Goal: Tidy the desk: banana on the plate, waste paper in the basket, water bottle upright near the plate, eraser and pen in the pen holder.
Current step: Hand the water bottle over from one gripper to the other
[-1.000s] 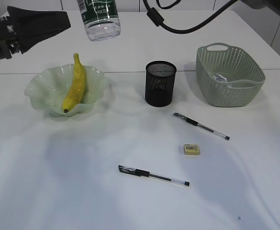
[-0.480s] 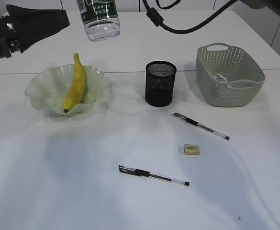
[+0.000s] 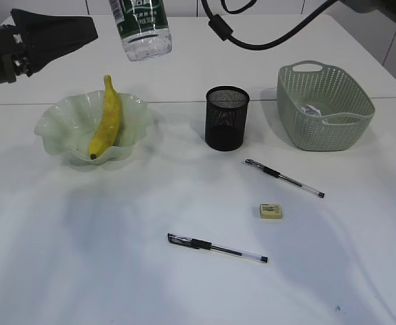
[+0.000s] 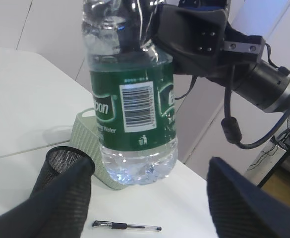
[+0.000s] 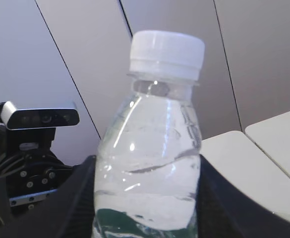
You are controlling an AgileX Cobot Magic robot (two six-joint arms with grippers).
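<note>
The water bottle [image 3: 142, 27], clear with a green label, hangs upright in the air above the far table; my right gripper [image 5: 147, 208] is shut on its upper body [image 5: 152, 163]. My left gripper [image 3: 82, 30] stands open at the upper left, its jaws pointing at the bottle [image 4: 132, 104] and apart from it. The banana [image 3: 107, 120] lies in the pale green plate [image 3: 55, 125]. Two pens [image 3: 284, 178] [image 3: 216, 248] and the eraser [image 3: 271, 211] lie on the table. The black mesh pen holder [image 3: 227, 118] stands mid-table. Waste paper [image 3: 312, 110] lies in the green basket [image 3: 325, 108].
A second white table runs behind the near one, with a seam between them. The right arm's black cable [image 3: 218, 26] loops across the top. The left wrist view shows one pen [image 4: 126, 226] below the open jaws, next to the pen holder [image 4: 60, 158].
The bottle has hardly moved at the top of the exterior view. The left gripper has hardly moved. Nothing on the table has moved.
</note>
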